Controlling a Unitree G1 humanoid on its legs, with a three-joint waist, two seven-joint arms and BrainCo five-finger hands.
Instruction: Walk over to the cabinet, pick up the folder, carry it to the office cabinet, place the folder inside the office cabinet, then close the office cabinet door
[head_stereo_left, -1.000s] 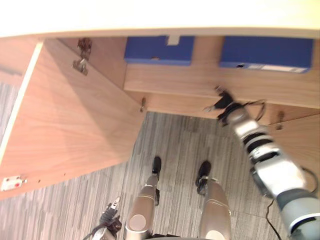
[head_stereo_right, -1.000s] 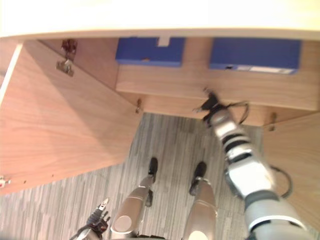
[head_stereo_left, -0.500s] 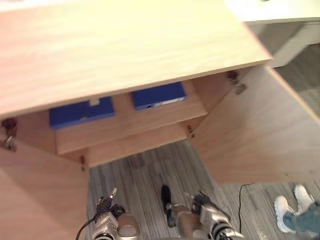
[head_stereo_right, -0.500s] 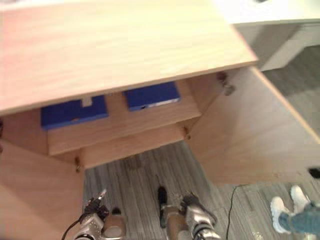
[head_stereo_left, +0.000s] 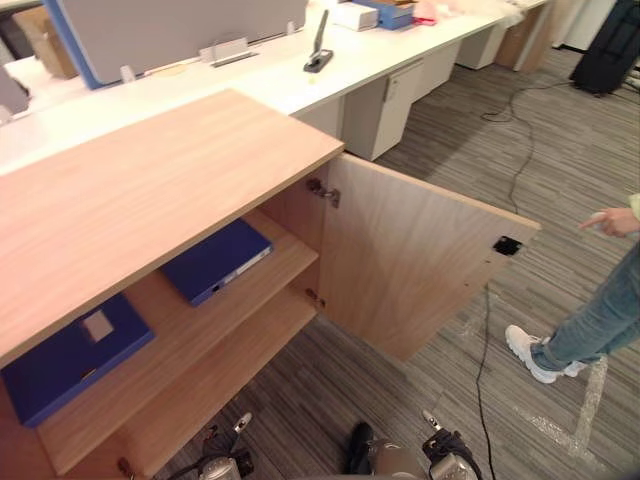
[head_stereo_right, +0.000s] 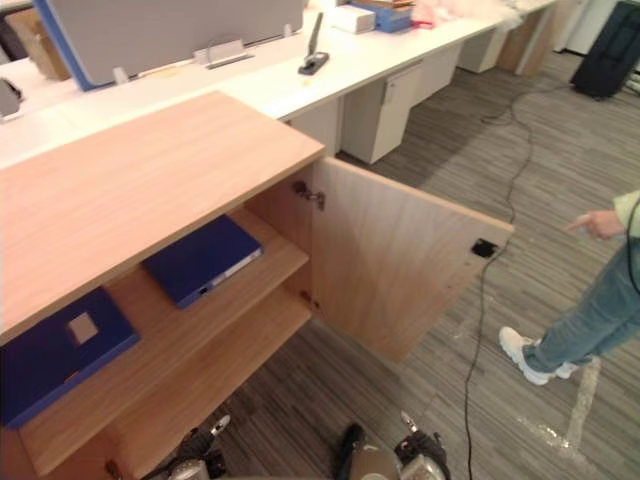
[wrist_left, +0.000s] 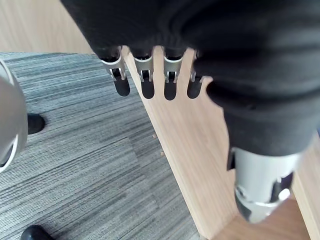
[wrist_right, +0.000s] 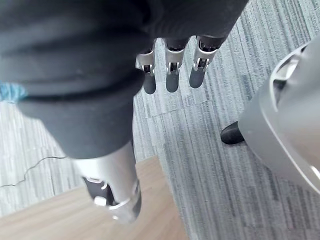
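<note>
Left wrist view: left hand (wrist_left: 170, 75) empty, fingers straight, beside a wooden panel (wrist_left: 195, 150); right hand (wrist_right: 171, 75) likewise slack over carpet (wrist_right: 200, 130); blue folders (head_stereo_left: 218, 260) on shelf (head_stereo_left: 165, 315) in the eye views.

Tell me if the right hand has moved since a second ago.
Yes. The right hand has pulled back from the cabinet shelf edge and hangs open over the carpet.

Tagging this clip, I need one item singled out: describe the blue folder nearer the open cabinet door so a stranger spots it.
Find the wooden cabinet with its door swung open. On its upper shelf lie two blue folders; this folder is nearest the door. It has a white edge strip; its neighbour carries a pale square on top.
</note>
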